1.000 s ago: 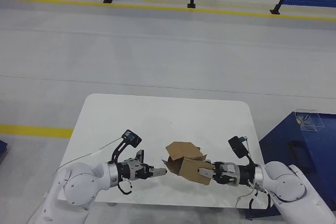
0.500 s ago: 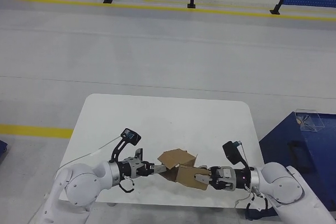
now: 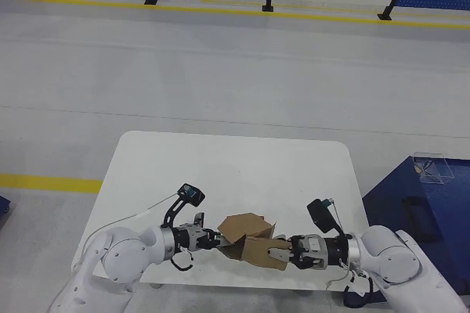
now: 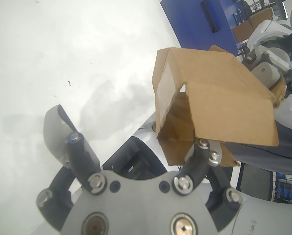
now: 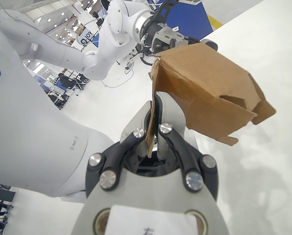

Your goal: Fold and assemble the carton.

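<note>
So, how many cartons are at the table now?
1. The carton is by the table's near edge, between the left pincer and the right pincer, which is shut on its flap.

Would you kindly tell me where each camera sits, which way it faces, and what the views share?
Top view: above the arms, looking down at the white table; both arms meet at the carton.
Left wrist view: on the left arm, facing past the open left gripper to the carton and right arm.
Right wrist view: on the right arm, facing past the right gripper, shut on a carton flap, to the left arm.
Shared: all three show the carton and table.
</note>
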Controlling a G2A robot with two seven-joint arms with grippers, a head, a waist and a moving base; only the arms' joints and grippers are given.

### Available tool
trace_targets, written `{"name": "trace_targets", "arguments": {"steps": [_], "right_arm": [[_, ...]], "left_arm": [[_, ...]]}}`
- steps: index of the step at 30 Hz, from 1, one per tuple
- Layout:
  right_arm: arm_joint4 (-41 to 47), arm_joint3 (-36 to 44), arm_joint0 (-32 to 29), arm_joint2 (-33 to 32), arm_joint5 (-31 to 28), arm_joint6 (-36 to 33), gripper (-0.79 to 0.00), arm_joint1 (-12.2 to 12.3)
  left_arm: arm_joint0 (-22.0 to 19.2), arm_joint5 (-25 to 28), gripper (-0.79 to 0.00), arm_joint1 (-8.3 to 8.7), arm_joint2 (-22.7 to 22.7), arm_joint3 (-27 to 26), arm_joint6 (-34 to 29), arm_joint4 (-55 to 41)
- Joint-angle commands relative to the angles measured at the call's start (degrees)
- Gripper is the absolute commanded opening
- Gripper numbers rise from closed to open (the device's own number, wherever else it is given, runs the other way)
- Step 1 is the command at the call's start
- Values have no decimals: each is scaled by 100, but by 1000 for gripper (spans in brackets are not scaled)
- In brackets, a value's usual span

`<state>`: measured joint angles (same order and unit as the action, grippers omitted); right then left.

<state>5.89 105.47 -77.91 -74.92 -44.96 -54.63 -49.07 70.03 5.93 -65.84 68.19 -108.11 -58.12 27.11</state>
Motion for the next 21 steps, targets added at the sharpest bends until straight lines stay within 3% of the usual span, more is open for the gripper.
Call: {"name": "trace_targets", "arguments": {"steps": [1,9,10,11,15,16,17,21], "right_arm": [[7,5,30,43,-29,29,-785,-5],[-29,-2,109,162,-89,89,-785,-12],[-31,-6,113,172,-101,107,-785,-12],[-34,0,117,182,-119,118,-785,-13],[-51,-10,124,201,-161,179,-785,-12],[-59,-13,125,206,-174,189,-785,-11],[-65,-19,126,207,-174,205,-785,-11],[-92,-19,126,219,-182,248,-785,-7]], "left_arm": [[-37,0,0,0,-55,32,-30,-27],[-122,43,-12,-3,-259,118,34,-55],[-130,54,-243,-3,-268,119,57,-70],[-135,65,-419,-1,-274,126,80,-74],[-127,76,-554,5,-292,123,182,-91],[-123,80,-637,8,-291,123,203,-90],[-114,65,-785,10,-286,122,238,-87],[-98,-27,-785,25,-288,105,258,12]]}}
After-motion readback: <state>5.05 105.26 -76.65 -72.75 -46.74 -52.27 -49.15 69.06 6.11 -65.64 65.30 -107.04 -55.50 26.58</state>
